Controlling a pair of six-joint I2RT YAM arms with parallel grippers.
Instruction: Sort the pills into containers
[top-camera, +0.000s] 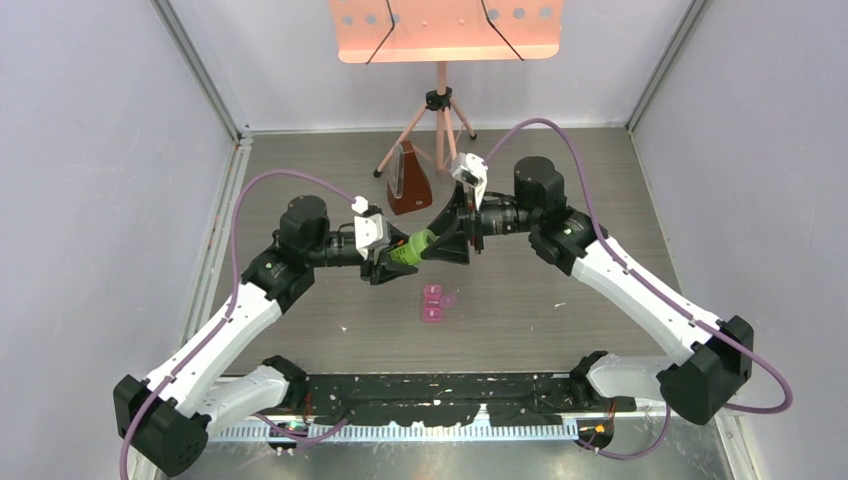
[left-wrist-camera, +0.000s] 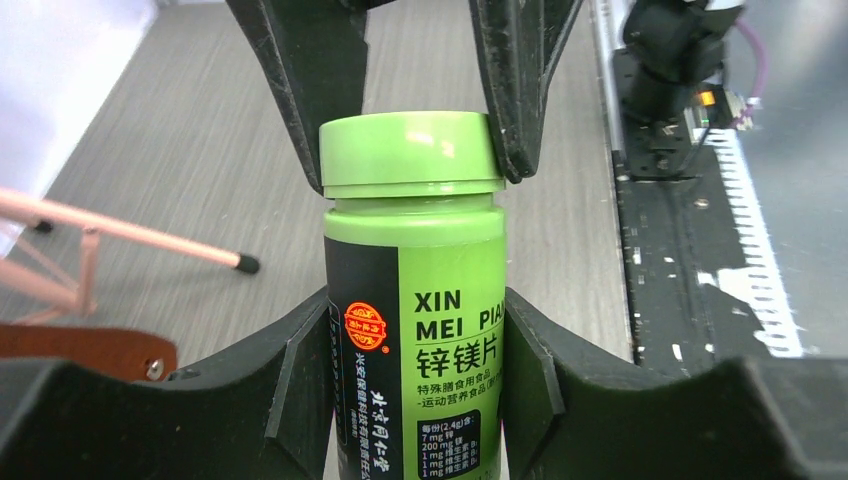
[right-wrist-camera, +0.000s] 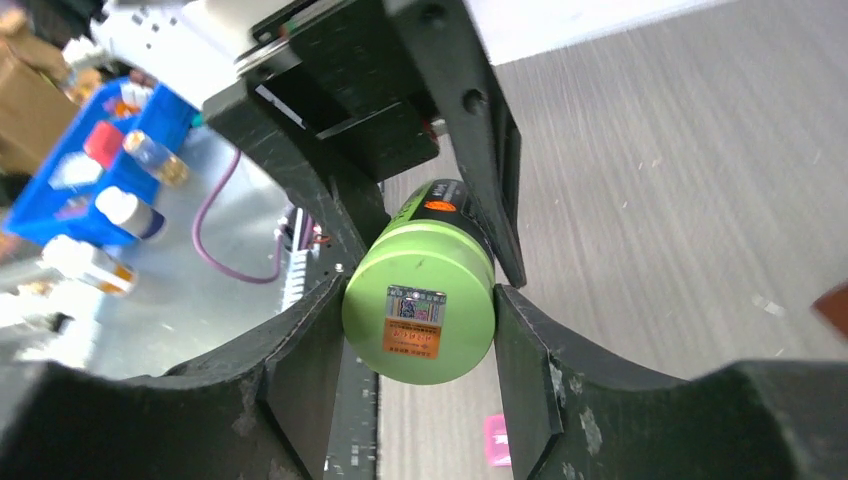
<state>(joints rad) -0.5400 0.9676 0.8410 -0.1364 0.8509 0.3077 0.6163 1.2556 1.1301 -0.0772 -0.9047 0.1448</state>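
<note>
Robotics lab test cell, by the look of it.
Everything gathers round the wood-grain table (top-camera: 560, 300): pale panels (top-camera: 90, 150) on aluminium posts (top-camera: 205, 80) wall it in, a peach music stand (top-camera: 445, 30) and a brown metronome (top-camera: 408, 180) stand at its far end, and a blue crate of bottles (right-wrist-camera: 90, 160) sits off beyond its edge.

bright even light; sheen on green cap (left-wrist-camera: 410, 150); right wrist background blurred.

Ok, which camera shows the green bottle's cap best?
Left wrist: the cap shows side-on, seam included, pinched by the right end effector. Right wrist sees only its stickered top, end-on; top external shows just a small green speck.
</note>
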